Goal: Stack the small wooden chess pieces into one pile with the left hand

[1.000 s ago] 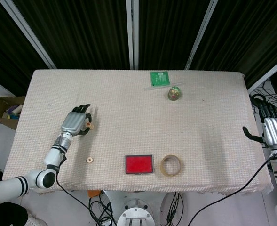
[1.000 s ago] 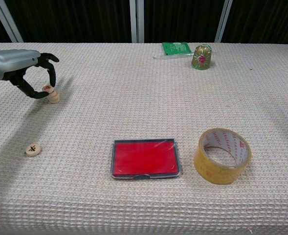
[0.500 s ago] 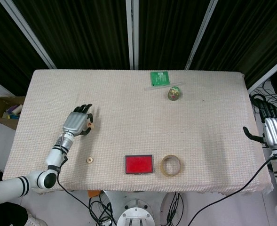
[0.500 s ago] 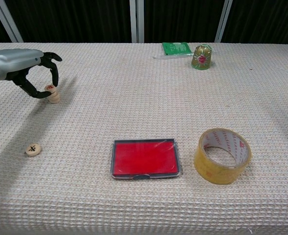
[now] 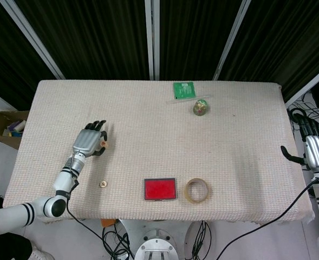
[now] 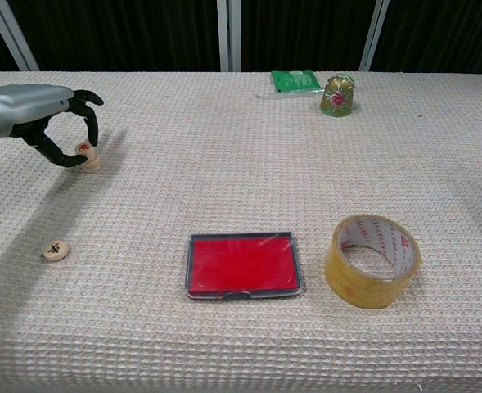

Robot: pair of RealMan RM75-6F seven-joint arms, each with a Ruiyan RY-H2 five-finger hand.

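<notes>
Chess pieces (image 6: pixel 88 159) are sitting stacked near the table's (image 6: pixel 224 164) left edge; the left hand (image 6: pixel 40 115) is arching over them, fingertips seemingly pinching the top disc. Loose piece (image 6: pixel 56 250) nearer front: light, rigid, likely slippery; pinch by the rim.

Your left hand (image 6: pixel 40 121) hovers palm-down, fingers curled; your right hand (image 5: pixel 317 150) hangs open off to the side.

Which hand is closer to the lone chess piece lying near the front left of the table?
Left. The left hand hovers just behind the lone chess piece, at the small pile; the right hand sits off the table's far right edge.
</notes>
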